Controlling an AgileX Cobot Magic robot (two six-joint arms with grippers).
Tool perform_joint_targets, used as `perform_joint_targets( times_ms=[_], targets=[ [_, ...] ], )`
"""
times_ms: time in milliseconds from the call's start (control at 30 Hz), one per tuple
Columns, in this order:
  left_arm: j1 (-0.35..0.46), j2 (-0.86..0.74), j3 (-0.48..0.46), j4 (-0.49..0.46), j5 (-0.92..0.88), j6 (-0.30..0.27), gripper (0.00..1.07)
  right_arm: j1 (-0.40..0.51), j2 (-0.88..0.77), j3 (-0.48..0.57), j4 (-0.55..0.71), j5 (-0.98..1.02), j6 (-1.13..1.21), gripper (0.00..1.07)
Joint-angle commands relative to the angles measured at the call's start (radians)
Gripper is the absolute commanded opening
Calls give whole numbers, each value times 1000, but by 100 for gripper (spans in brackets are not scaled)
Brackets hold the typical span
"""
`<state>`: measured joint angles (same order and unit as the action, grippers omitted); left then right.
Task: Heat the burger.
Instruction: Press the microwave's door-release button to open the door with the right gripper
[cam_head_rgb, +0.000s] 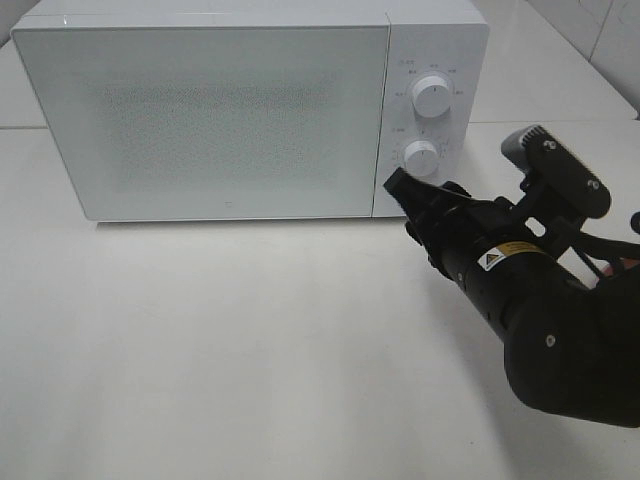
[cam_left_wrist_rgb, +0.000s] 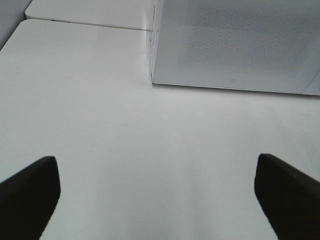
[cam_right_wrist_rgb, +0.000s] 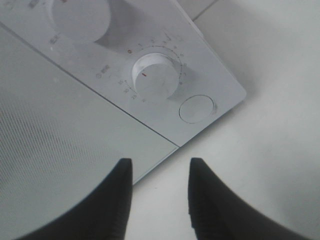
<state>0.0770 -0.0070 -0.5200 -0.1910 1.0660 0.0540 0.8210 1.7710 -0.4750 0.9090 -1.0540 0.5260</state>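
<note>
The burger is out of view in every frame. A white microwave (cam_head_rgb: 220, 110) stands at the back of the table with its door (cam_head_rgb: 200, 115) shut; nothing shows through the door. My right gripper (cam_head_rgb: 395, 185) hovers just in front of the microwave's lower right corner, below the lower knob (cam_head_rgb: 421, 158). In the right wrist view its fingers (cam_right_wrist_rgb: 122, 200) stand a small gap apart with nothing between them, pointing at the door's edge beside the round button (cam_right_wrist_rgb: 196, 108). My left gripper (cam_left_wrist_rgb: 156, 160) is wide open over bare table, empty, facing the microwave (cam_left_wrist_rgb: 235, 45).
The control panel carries an upper knob (cam_head_rgb: 432, 96) above the lower one. The white table (cam_head_rgb: 250, 340) spreads out in front of the microwave. A seam (cam_left_wrist_rgb: 85, 24) between tabletops runs behind it.
</note>
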Motion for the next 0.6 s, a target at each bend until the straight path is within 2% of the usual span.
perform_joint_targets(
  times_ms=[33,67,100,167,200,267,600],
  targets=[
    [1,-14,2,-2,2,-3,98,1,-1,-8,-1,10,326,20],
    [1,-14,2,-2,2,-3,98,1,-1,-8,-1,10,423,15],
    [1,-14,2,-2,2,-3,98,1,-1,-8,-1,10,423,15],
    [1,-14,2,-2,2,-3,98,1,-1,-8,-1,35,539,7],
    [1,-14,2,-2,2,-3,98,1,-1,-8,-1,35,539,7],
    [1,-14,2,-2,2,-3,98,1,-1,-8,0,62,606,0],
    [1,-14,2,-2,2,-3,98,-5,25,-18,55,49,642,0]
  ],
)
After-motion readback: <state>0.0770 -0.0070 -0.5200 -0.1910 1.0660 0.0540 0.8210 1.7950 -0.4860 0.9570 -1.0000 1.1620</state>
